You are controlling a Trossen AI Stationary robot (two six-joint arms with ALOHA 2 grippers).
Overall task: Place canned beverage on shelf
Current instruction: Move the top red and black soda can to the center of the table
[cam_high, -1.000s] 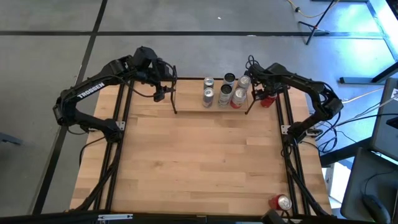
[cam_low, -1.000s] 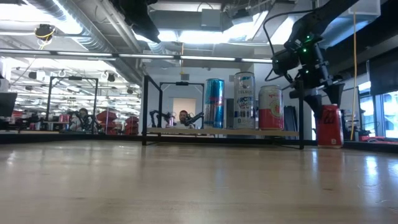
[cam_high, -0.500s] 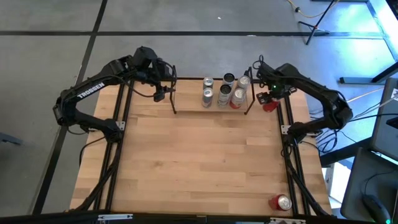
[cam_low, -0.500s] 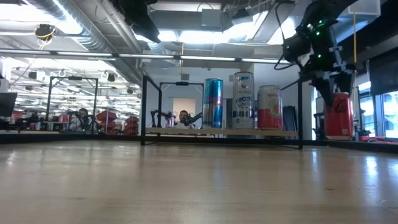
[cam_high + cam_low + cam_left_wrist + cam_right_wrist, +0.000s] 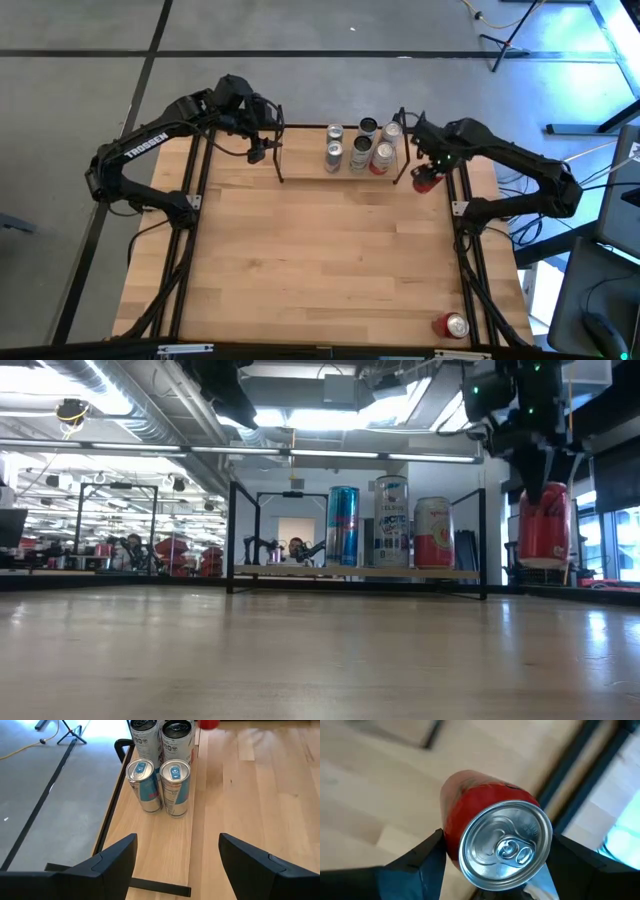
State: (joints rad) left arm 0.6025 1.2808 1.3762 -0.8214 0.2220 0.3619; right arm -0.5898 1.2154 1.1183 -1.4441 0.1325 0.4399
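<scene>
Just beside the shelf's (image 5: 300, 168) right end, the right gripper (image 5: 427, 172) grips a red can (image 5: 545, 525) clear of the wood table (image 5: 320, 270). The left gripper (image 5: 175, 862), fingers spread and empty, hangs over the shelf's left end. Beyond, seemingly an office.

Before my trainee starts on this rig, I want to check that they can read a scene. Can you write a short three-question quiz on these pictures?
1. True or false: the red can stands on the table.
2. Which pincer holds the red can? A left pincer B right pincer
3. How many cans stand on the shelf?

Key: 1 false, it hangs in the air beside the shelf. 2 B. 3 six.
</scene>
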